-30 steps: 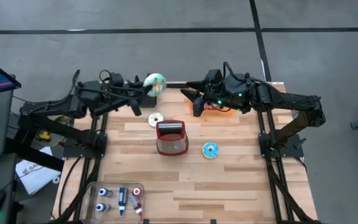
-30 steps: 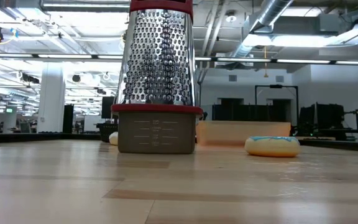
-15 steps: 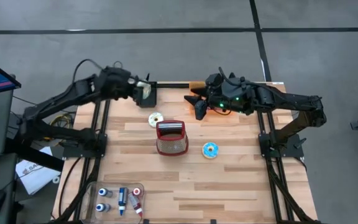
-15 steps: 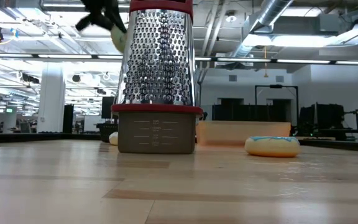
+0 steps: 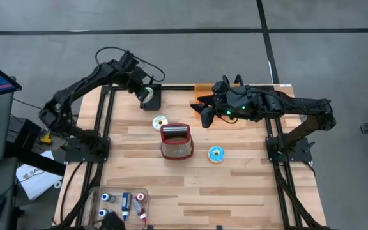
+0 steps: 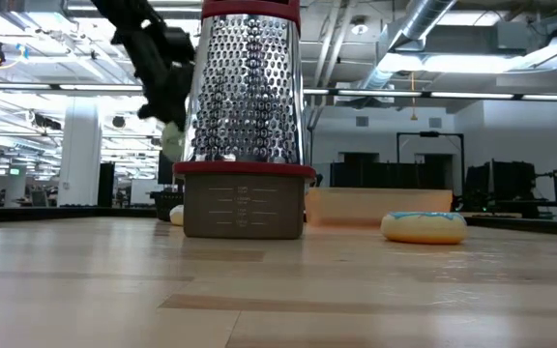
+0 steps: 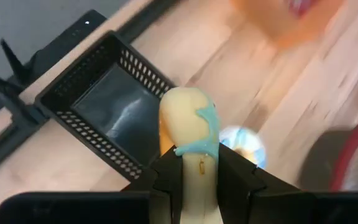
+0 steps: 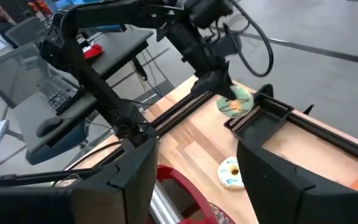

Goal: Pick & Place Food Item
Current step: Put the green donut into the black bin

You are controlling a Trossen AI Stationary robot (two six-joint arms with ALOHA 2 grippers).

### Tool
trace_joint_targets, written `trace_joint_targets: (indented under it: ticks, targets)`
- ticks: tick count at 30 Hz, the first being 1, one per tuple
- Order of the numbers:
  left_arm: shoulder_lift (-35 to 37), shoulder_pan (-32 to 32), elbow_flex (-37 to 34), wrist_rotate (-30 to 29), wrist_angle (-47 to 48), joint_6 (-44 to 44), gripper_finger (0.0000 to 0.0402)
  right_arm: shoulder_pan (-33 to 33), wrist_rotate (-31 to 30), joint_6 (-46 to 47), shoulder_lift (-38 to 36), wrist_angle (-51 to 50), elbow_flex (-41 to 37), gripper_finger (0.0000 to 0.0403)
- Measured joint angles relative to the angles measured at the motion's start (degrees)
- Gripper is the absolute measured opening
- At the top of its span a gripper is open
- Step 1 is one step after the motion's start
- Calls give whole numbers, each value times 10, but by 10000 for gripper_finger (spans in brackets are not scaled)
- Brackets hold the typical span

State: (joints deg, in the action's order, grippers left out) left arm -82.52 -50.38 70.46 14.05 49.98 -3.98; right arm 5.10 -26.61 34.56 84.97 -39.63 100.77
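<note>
- the left gripper (image 7: 199, 171) hangs above the far left corner of the pale wooden slatted worktop (image 5: 235, 185), its dark fingers (image 7: 168, 177) closed almost fully on the pale yellow ring doughnut with light-blue icing (image 7: 188, 127), pinched on edge so that the ring stands up out past the fingertips.
- the small black perforated plastic basket (image 7: 101, 109) lies just ahead of and below those fingertips; in the left wrist view the doughnut's outer edge overlaps the basket's near rim, so the held item looks to be over the basket already.
- judged from that, the coming move is the release: the fingers need no further carry before they can let go over the open basket floor.
- the doughnut's flat faces lie against the finger pads, so its broad plane runs along the fingers and it would drop edge first.
- the left arm is clearly the nearer one to the basket.
- the right gripper (image 5: 204, 110) waits well apart, over the far middle of the worktop, its fingers partly open and holding nothing.
- two more doughnuts rest on the worktop: a white-iced one (image 5: 160, 121) below the left fingers, and a blue-iced one (image 5: 216, 153) near the red-based steel box grater (image 5: 176, 140).
</note>
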Motion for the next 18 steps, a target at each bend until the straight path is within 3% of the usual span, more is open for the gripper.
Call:
trace_joint_targets:
  ticks: [4, 9, 18]
  targets:
    - [-46, -10, 18, -20, 14, -94, 74, 5, -18, 5, 0, -1, 0, 212]
    - [-99, -10, 60, -90, 1, -171, 95, 5, -20, 27, 0, -21, 0, 212]
    - [-189, -21, 103, -124, 15, -273, 114, 5, -39, 48, 0, -33, 0, 211]
